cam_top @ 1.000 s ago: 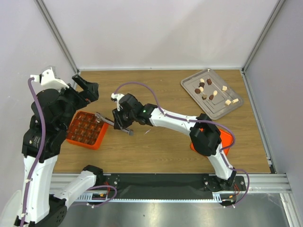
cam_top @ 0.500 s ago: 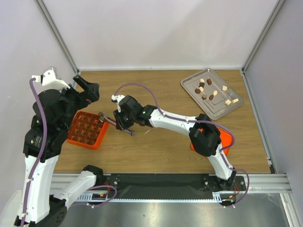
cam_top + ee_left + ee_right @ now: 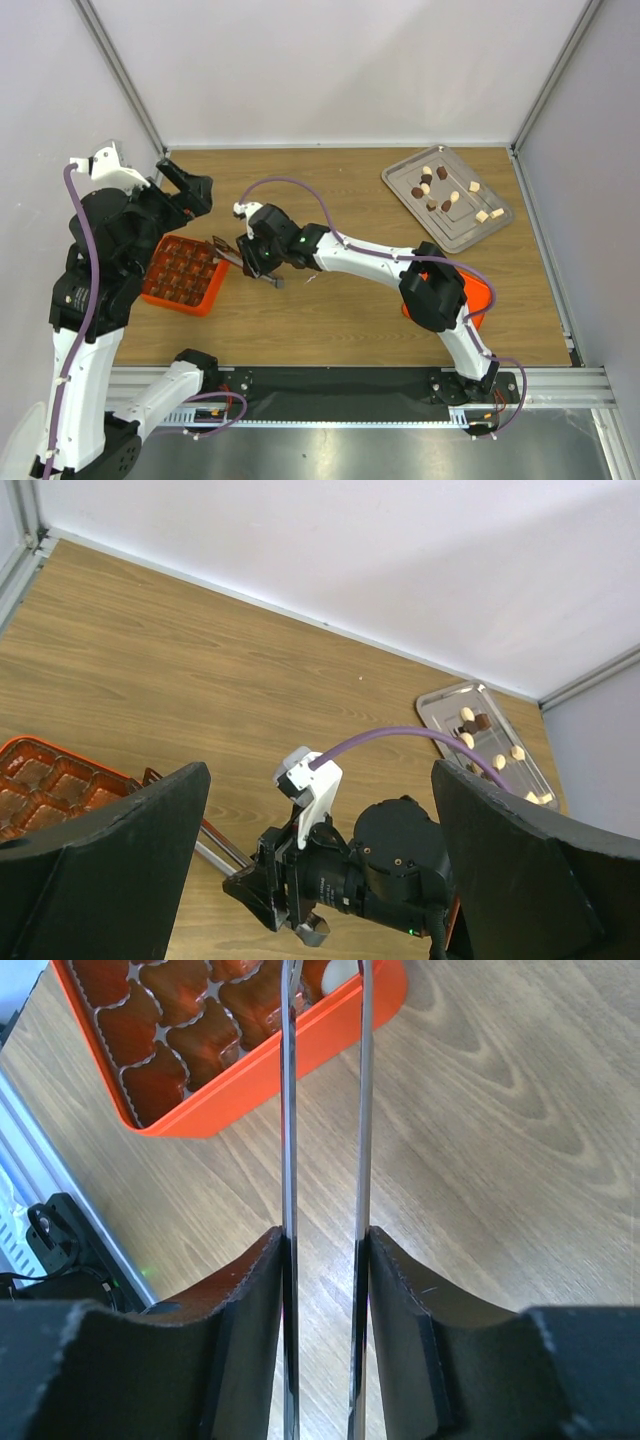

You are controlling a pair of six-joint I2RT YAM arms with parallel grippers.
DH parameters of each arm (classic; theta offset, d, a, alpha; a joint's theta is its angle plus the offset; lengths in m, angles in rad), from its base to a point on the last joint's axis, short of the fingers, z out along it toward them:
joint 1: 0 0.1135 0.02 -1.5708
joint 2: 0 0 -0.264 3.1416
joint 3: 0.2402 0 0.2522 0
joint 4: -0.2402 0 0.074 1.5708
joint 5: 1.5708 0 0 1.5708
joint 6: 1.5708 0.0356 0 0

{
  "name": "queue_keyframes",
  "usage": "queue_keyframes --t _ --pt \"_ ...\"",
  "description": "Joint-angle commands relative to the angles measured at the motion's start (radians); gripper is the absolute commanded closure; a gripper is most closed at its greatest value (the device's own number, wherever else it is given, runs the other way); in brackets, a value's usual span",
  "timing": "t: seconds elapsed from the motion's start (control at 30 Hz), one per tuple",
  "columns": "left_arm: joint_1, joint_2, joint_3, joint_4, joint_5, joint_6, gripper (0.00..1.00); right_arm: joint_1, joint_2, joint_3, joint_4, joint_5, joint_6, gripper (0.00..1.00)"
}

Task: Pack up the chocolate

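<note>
While right end effector [image 3: 325, 1250] clasps tongs [image 3: 287, 1110] by box [image 3: 250, 1080], left end effector [image 3: 185, 190] spread, chocolate [image 3: 431, 190] on tray [image 3: 462, 232]

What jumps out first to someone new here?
The right gripper pinching thin metal tongs, their tips at the orange gridded box on the left. Next, the steel tray far right, scattered with brown and cream chocolate pieces. The left gripper hangs wide open near the box.

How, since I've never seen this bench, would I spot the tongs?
On the wooden table, find the orange gridded box at left. The tongs reach over its right edge, gripped by the right hand: two thin shiny strips, the only metal nearby.
</note>
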State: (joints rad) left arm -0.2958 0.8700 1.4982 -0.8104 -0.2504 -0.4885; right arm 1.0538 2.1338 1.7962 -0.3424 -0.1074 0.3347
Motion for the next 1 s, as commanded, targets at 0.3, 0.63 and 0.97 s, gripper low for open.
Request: queue_keyframes --t 0.3,0.63,0.97 --pt "0.007 0.007 0.083 -0.013 0.120 0.010 0.00 -0.103 -0.374 -0.119 -0.035 0.106 0.017 0.59" --pt "0.007 0.017 -0.156 0.088 0.302 -0.009 0.00 -0.559 -0.716 -0.464 -0.279 0.336 0.010 0.58" --pt "0.007 0.040 -0.294 0.158 0.353 -0.016 0.00 -0.943 -0.732 -0.610 -0.241 0.244 0.010 0.55"
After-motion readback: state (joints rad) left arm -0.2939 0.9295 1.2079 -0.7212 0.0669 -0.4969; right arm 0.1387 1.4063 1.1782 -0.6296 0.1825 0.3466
